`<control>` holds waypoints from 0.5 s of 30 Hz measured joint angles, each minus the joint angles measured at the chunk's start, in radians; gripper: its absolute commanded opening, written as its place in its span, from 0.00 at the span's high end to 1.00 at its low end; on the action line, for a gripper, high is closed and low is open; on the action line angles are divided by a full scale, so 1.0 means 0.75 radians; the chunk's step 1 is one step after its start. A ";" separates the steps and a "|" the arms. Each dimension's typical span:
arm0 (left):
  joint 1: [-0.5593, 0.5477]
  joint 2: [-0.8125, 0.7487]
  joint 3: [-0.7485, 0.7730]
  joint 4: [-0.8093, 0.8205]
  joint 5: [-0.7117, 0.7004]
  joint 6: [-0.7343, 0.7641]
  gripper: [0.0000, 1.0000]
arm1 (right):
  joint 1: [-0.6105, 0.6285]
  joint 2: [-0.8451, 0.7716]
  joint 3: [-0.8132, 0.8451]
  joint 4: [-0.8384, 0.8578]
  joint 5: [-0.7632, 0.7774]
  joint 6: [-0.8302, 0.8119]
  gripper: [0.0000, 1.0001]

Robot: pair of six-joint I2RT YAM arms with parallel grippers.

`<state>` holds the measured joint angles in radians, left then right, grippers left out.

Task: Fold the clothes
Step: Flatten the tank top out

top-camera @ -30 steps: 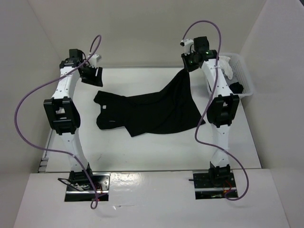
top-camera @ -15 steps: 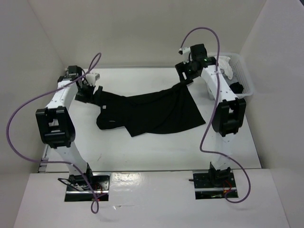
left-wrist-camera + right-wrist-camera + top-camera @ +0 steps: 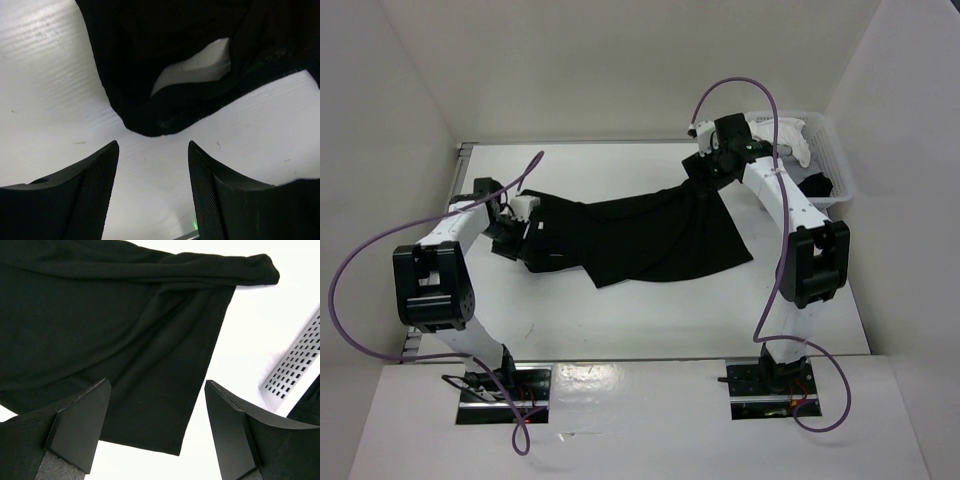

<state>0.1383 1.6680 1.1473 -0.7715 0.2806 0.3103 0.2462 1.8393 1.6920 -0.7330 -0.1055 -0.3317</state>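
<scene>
The clothes (image 3: 640, 235), a plain black top, lie spread across the middle of the table. My left gripper (image 3: 518, 232) is low at its left end. In the left wrist view the left gripper (image 3: 153, 145) is open over bare table, and the black fabric (image 3: 145, 55) with its neck hole lies just ahead of the fingertips. My right gripper (image 3: 704, 172) hangs over the top's far right corner. In the right wrist view the right gripper (image 3: 157, 385) is open, with a flat hemmed edge of the black top (image 3: 110, 325) below it and nothing held.
A white slotted basket (image 3: 842, 185) stands at the back right, holding a white garment (image 3: 800, 140) and a dark one (image 3: 817, 185). Its grid wall (image 3: 295, 357) shows at the right of the right wrist view. White walls enclose the table on three sides.
The right gripper has opened and let go of the raised corner, which now lies on the table. The left arm has swung down and nearer, to the top's left end.
</scene>
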 measured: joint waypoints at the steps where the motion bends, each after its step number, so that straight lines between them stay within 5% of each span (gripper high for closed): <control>1: -0.004 0.010 -0.001 0.022 0.006 -0.002 0.35 | 0.000 0.000 0.000 0.003 -0.005 0.000 0.16; 8: -0.014 0.094 0.000 0.133 0.020 -0.025 0.40 | 0.000 -0.001 0.000 0.012 -0.015 -0.003 0.16; 12: -0.014 0.160 0.000 0.150 0.022 -0.037 0.56 | 0.000 -0.003 0.000 0.012 -0.015 -0.003 0.16; 15: -0.014 0.183 0.000 0.153 0.022 -0.034 0.84 | 0.000 -0.011 -0.009 0.017 -0.016 -0.003 0.16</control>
<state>0.1280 1.8053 1.1473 -0.6571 0.2970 0.2848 0.2462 1.8313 1.6852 -0.7204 -0.1173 -0.3340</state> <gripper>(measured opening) 0.273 0.838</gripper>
